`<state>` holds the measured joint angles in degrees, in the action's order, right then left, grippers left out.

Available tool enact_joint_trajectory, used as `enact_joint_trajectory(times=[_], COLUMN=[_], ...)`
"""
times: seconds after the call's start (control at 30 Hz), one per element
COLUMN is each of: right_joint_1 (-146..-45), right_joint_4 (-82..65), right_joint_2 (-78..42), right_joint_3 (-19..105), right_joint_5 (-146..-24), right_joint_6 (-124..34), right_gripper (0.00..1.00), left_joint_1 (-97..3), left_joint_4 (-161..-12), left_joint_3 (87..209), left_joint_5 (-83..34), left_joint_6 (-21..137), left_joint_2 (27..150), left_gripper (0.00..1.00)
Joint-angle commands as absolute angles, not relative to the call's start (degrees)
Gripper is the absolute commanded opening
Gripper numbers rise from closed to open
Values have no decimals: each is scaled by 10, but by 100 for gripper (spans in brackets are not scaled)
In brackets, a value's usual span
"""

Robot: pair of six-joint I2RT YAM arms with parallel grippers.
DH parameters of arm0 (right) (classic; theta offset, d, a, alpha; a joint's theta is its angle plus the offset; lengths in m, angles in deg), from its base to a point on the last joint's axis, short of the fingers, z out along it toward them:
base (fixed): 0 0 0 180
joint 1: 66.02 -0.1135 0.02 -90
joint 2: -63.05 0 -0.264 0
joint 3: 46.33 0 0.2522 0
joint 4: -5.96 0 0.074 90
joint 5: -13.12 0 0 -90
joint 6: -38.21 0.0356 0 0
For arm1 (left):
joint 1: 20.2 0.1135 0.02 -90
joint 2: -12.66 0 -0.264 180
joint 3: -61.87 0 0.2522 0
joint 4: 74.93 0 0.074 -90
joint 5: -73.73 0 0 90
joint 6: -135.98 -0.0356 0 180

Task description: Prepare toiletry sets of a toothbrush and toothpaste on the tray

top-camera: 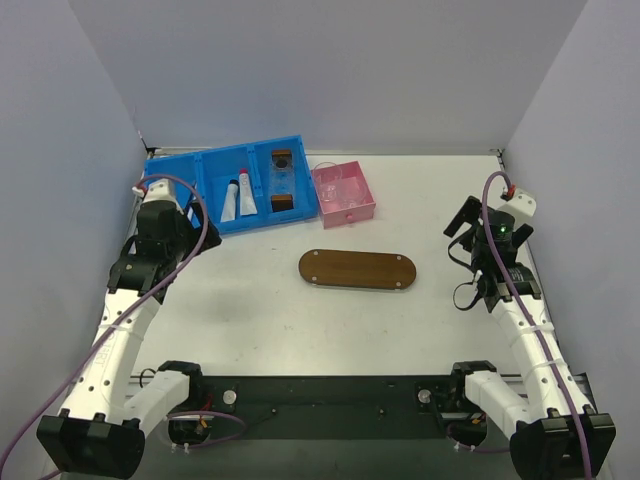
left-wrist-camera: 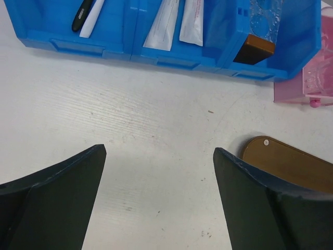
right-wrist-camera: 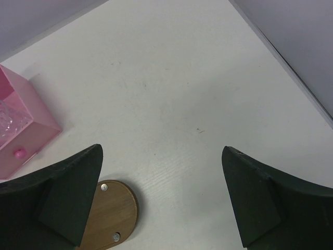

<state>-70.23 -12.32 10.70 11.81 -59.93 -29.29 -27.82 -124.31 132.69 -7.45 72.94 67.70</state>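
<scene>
Brown wooden tray (top-camera: 357, 269) sat mid-table, no set on it yet. Toothpaste (top-camera: 237, 198) tubes lay in blue bin (top-camera: 260, 222), far left. Left gripper (left-wrist-camera: 158, 151) and right gripper (right-wrist-camera: 161, 148) gaped wide, empty. Risk: tubes lay side by side, so one pinch might catch both.

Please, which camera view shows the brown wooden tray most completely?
The top external view: the whole oval tray is visible, both rounded ends, nothing on it. The left wrist view shows only one end, cut by the picture's right edge. The right wrist view also shows only one end, at the bottom edge.
</scene>
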Motion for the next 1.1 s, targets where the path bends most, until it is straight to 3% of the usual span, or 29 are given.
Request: enact_joint_trajectory(times=[0.0,0.17,0.4,0.67,0.77,0.8,1.07], right_joint_1=[-702,-702,-702,-716,-734,-738,-803], right_joint_4=[-138,-149,-176,-227,-228,-230,-255], right_joint_2=[107,112,100,66,67,67,69], right_joint_3=[145,143,174,221,218,217,225], right_joint_5=[-609,-611,-623,-675,-670,-668,-648], right_joint_6=[-283,-281,-259,-282,-284,-284,-316], right_gripper=[92,92,92,80,79,79,76], left_joint_1=[-275,-275,-275,-312,-380,-412,-534], left_joint_4=[-1275,-1314,-1314,-1294,-1275,-1268,-1266], left_joint_3=[1359,1351,1369,1419,1461,1488,1657], left_joint_5=[-35,33,9,-40,-19,-19,-2], left_joint_6=[742,764,723,741,765,778,815], left_joint_2=[671,662,665,729,776,807,1009], left_gripper=[96,97,97,84,73,65,56])
